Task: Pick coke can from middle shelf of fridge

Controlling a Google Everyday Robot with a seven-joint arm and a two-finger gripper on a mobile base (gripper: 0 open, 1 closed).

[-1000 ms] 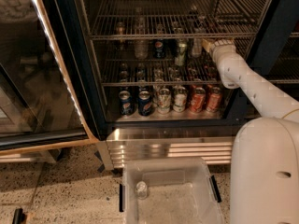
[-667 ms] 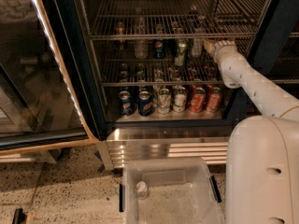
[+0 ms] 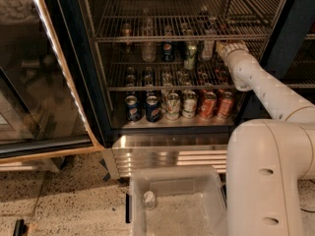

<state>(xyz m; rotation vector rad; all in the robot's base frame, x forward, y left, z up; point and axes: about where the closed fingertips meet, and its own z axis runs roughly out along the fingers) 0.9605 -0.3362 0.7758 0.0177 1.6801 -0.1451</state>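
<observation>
The fridge (image 3: 74, 82) stands with its door swung open to the left. My white arm reaches in from the right, and the gripper (image 3: 225, 48) is deep at the right end of the middle shelf (image 3: 162, 88), just under the rack above. On that shelf stand a Pepsi can (image 3: 168, 52), a green can (image 3: 191, 56) and a pale can (image 3: 208, 49), right beside the gripper. No coke can shows on that shelf; the spot at the gripper is hidden by my wrist.
On the fridge floor stands a row of blue Pepsi cans (image 3: 132, 107), silver cans (image 3: 173, 105) and orange-red cans (image 3: 207, 104). The upper rack (image 3: 162, 35) is empty. The glass door (image 3: 34, 82) is at the left. My clear tray (image 3: 172, 205) and arm base (image 3: 266, 181) fill the foreground.
The gripper stays at the right end of the middle shelf. My white arm base in the foreground has spread a little further left in the view. The cans have not moved.
</observation>
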